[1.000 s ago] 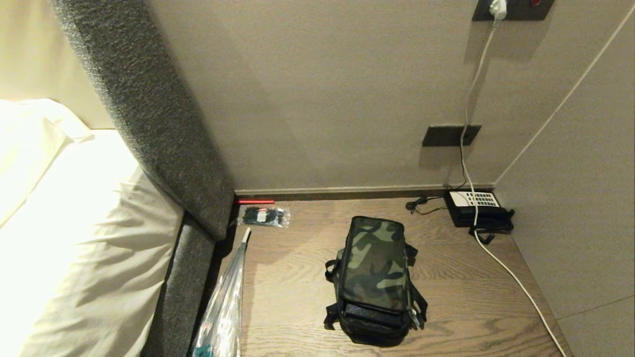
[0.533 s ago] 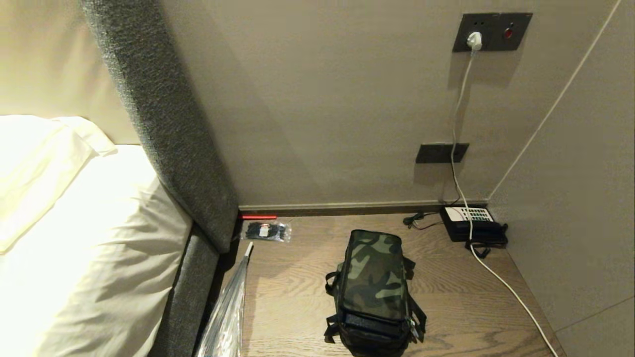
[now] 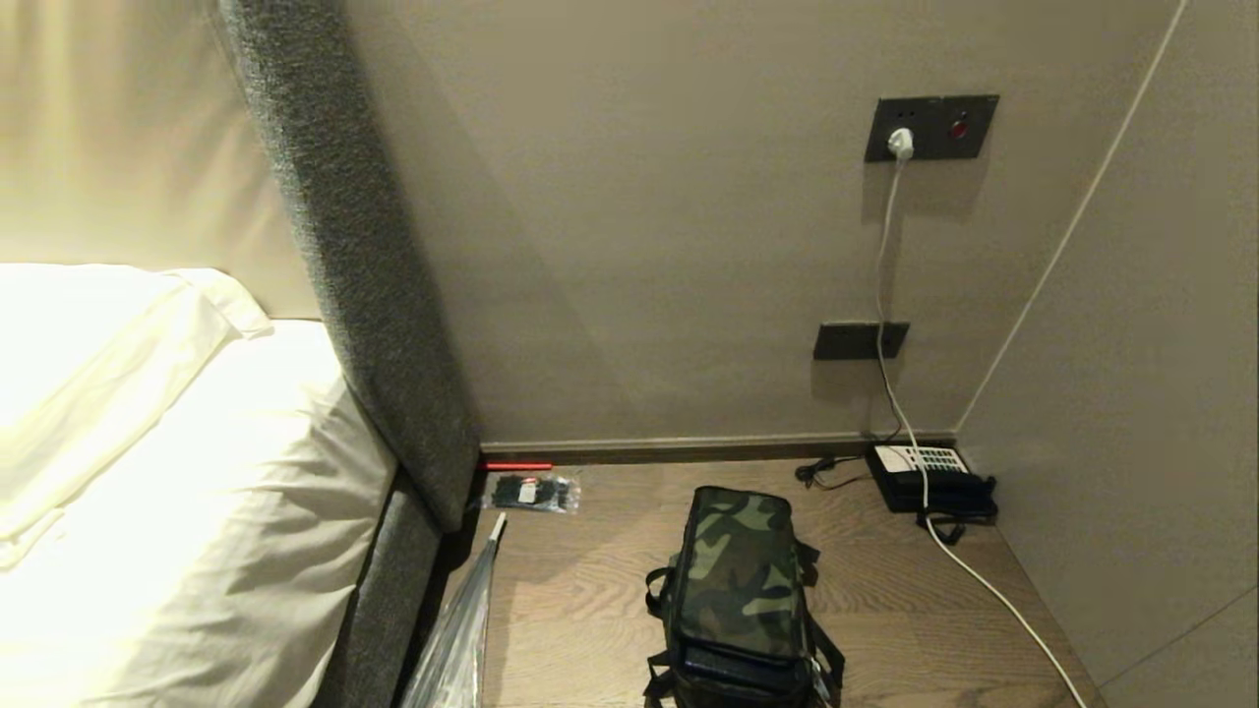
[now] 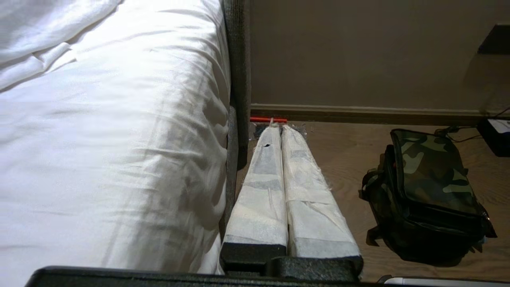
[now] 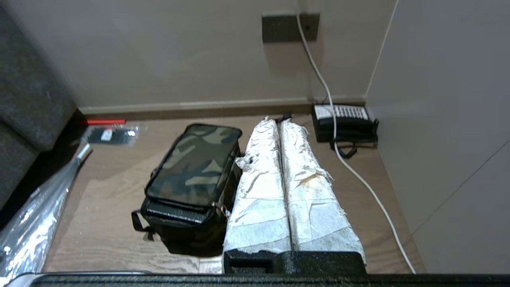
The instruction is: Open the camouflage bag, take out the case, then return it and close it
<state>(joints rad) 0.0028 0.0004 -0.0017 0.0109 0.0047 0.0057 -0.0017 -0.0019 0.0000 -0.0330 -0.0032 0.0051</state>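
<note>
Camouflage bag (image 3: 740, 580) zipped shut on wooden floor (image 3: 590, 590); left tool (image 4: 277, 131), right tool (image 5: 277, 121) clenched, empty.

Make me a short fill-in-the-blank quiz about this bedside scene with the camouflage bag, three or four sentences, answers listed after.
1. The camouflage bag stands on the wooden floor with its top panel zipped ____.
2. The white cable runs up the wall to a ____.
3. The desk telephone sits in the floor's far ____ corner, seen from the head view.
4. The fingers of the right pincer are pressed ____.

Answers: shut; socket; right; together
</note>
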